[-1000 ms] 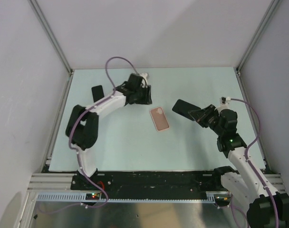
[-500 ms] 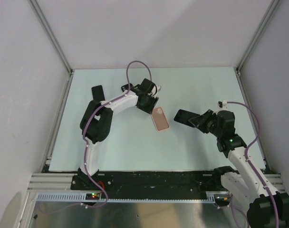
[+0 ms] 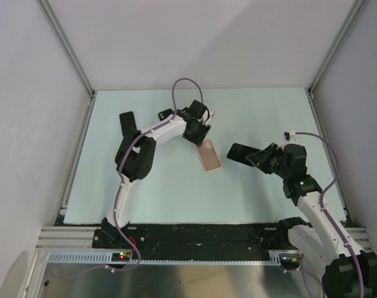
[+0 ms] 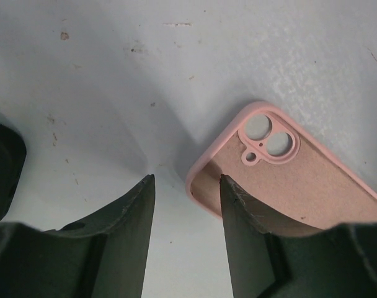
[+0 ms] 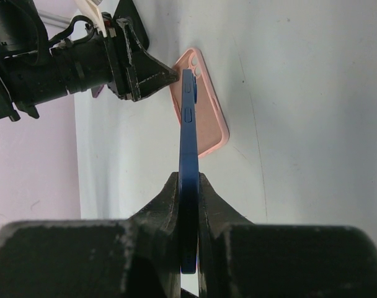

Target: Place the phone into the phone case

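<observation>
The pink phone case lies open side up in the middle of the pale table, camera cutout at its far end. My left gripper is down at that far end, open; in the left wrist view its jaws straddle a corner of the case, one finger over the inside and the other over bare table. The phone is dark blue and hangs above the table just right of the case. My right gripper is shut on its end. In the right wrist view the phone stands edge-on between the jaws, pointing towards the case.
A small black object lies at the table's left rear, behind the left arm. Metal frame posts stand at the rear corners. White walls close in the table on three sides.
The left arm has brought its open gripper down to the case's far end. The right gripper has shifted slightly, still holding the phone.
</observation>
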Available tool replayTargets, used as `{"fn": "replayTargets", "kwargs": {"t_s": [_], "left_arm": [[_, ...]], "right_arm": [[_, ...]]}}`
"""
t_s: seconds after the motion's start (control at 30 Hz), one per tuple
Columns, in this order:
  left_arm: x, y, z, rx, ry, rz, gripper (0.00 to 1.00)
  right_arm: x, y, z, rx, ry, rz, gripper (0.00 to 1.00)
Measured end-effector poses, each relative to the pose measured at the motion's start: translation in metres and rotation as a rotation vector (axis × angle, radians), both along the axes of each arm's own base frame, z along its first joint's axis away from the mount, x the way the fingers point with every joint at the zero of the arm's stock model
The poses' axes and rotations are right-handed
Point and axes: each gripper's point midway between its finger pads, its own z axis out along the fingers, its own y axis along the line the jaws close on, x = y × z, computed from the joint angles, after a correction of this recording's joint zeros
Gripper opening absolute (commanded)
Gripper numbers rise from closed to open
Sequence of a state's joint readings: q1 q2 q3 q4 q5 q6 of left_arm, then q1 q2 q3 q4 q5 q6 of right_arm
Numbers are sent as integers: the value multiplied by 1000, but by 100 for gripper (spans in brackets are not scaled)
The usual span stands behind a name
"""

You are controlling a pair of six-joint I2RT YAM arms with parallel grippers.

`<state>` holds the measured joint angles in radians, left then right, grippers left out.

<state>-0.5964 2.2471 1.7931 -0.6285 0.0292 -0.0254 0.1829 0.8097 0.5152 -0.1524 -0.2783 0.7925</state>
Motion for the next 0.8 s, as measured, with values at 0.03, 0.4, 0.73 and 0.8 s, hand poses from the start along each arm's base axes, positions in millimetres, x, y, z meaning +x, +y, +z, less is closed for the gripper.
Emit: {"fn": "replayTargets", "kwargs": {"t_s": [0.03,0.4,0.73,0.8], "left_arm": [[1,0,-1,1,3,1,50],[2,2,0,-48,57,-3,39],[-15,4,-4,-54,139,-16,26],[-16,4,-5,-56,147,-1,20]], "right_arm": [[0,0,0,-1,0,0,0],[0,2,-6,-4,21,18,0],[1,5,-15,-4,53,28,0],[2,5,-15,-2,55,32,0]]}}
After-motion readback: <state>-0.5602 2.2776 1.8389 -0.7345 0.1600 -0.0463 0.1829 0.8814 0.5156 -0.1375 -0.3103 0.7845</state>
